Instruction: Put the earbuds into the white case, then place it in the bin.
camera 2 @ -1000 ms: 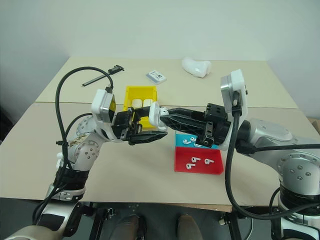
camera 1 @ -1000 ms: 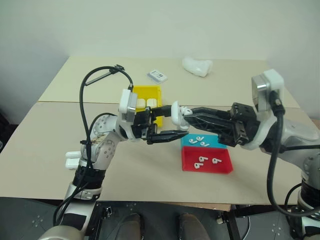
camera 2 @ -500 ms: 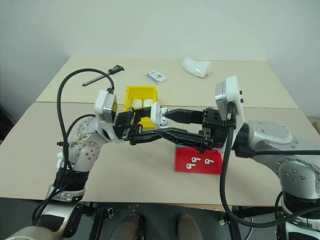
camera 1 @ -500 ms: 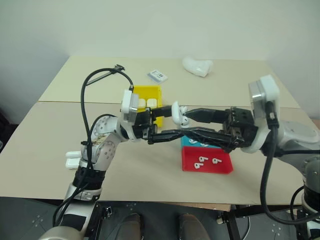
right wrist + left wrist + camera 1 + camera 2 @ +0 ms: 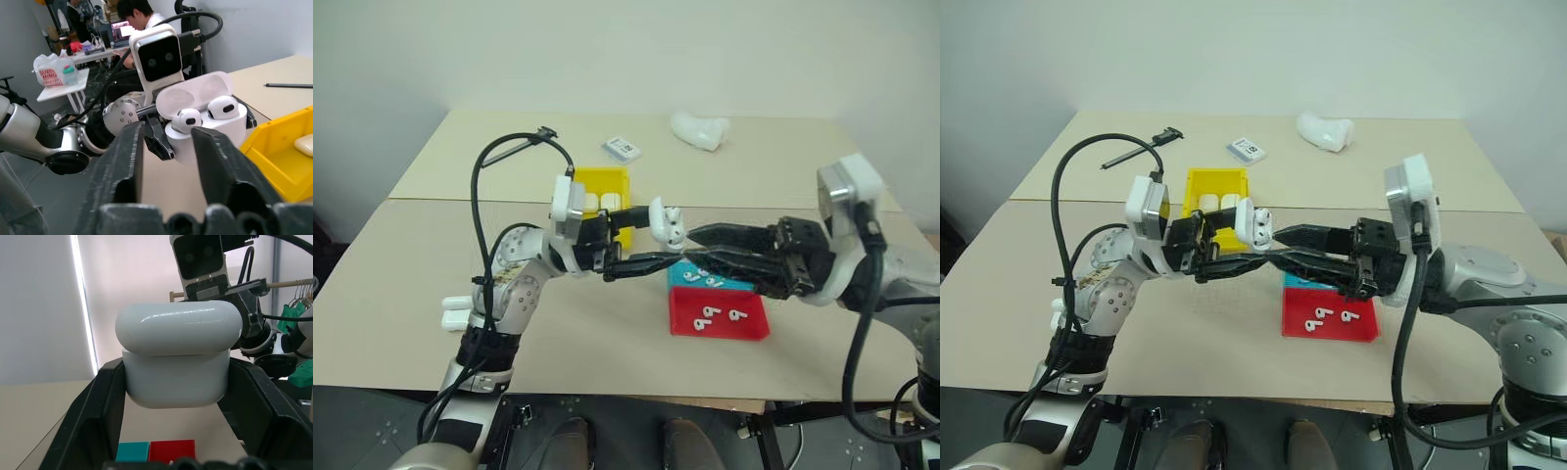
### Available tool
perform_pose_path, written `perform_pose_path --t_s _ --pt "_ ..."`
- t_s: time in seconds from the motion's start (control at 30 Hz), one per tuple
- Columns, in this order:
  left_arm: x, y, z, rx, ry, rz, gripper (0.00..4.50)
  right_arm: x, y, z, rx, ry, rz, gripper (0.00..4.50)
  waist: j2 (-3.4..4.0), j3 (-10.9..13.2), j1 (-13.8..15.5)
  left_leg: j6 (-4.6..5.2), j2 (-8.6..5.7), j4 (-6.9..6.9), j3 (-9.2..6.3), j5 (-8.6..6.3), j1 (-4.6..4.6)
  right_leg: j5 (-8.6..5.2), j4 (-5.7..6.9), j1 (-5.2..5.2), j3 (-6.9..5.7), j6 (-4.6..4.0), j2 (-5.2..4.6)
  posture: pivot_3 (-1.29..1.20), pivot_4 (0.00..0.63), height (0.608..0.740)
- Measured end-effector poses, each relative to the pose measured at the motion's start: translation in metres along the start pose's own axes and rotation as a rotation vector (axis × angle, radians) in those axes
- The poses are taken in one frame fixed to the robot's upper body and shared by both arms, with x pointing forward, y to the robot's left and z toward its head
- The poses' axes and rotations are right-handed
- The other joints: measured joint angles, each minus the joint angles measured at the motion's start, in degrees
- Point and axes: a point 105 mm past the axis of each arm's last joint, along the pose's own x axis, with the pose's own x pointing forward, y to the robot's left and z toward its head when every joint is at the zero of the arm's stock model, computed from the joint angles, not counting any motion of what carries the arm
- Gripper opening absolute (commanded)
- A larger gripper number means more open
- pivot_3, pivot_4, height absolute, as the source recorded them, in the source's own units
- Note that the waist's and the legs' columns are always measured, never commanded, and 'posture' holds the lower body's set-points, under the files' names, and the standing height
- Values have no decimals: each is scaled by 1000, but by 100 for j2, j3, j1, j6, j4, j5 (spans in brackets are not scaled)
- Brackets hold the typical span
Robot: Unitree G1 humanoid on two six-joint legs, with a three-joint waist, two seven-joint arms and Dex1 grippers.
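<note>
Head views: left gripper [image 5: 641, 240] clamping white case [image 5: 661, 221] above tabletop [image 5: 391, 294], lid hinged open. Right gripper [image 5: 690, 249] pointing at case, fingers slightly apart, holding nothing. Yellow bin [image 5: 600, 199] sitting behind case with white cases inside. Loose earbuds lying in teal tray [image 5: 710, 278] and red tray [image 5: 718, 313].

Left wrist view: fingers [image 5: 100, 406] pressing both sides of case [image 5: 177, 364].

Right wrist view: two earbuds [image 5: 205, 113] sitting in open case [image 5: 208, 125], first bud poking up; bin [image 5: 281, 152] beside.

Beige two-panel tabletop [image 5: 431, 284]: yellow plastic bin [image 5: 603, 178] centre, teal tray [image 5: 687, 277], red tray [image 5: 749, 323], lumpy white object [image 5: 700, 129] at 12 o'clock.
</note>
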Motion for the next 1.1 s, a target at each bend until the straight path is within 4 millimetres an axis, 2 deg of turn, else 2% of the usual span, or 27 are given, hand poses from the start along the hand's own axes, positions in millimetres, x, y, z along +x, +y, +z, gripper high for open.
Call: perform_pose_path --t_s 0.1,0.23,0.37,0.47,0.53,0.63,0.77,0.9,1.0,1.1 --pt "3 5 -15 -3 80 43 2792 -2 -4 12 -68 7 -7 37 1 0 1 0 -3 0 1 0 1 0 -1 -1 2 1 -1 0 150 740" --pt "10 6 -29 -27 114 54 2792 1 -12 36 -229 69 -27 37 0 0 -12 0 1 -2 1 0 -3 0 -4 -7 2 0 2 0 150 740" --pt "20 6 -36 -29 130 50 2792 22 -16 44 -313 176 -1 37 1 0 -24 0 1 -1 5 0 -6 1 3 -17 7 -1 2 0 150 740" --pt "27 8 -39 -33 140 51 2792 40 -18 38 -383 316 13 37 2 -1 -8 0 3 -1 3 0 -29 1 2 -39 4 -3 2 0 150 740" --pt "29 8 -39 -27 141 48 2792 44 -21 27 -404 397 21 37 3 -1 2 1 1 2 6 0 -61 2 6 -72 7 -3 0 0 150 740" --pt "30 9 -40 -19 147 55 2792 38 -30 8 -439 524 12 37 3 -2 40 6 -3 22 5 -2 -99 3 13 -104 3 0 -4 0 150 740" --pt "26 12 -38 -9 143 86 2792 22 -37 3 -470 578 -9 37 3 -2 65 19 -2 28 5 -10 -98 2 8 -98 0 1 -5 0 150 740" --pt "16 14 -40 -14 145 148 2792 12 -42 3 -460 564 -44 37 4 -2 48 19 2 27 5 -9 -86 3 23 -97 4 0 -1 0 150 740" --pt "11 19 -32 26 120 229 2792 11 -43 11 -444 450 -81 37 4 -2 35 19 4 27 4 -9 -79 3 29 -92 6 -1 2 0 150 740" --pt "2 37 -20 77 104 428 2792 6 -43 19 -451 280 -138 37 3 -3 41 19 3 30 -3 -9 -75 3 27 -79 2 0 2 0 150 740"
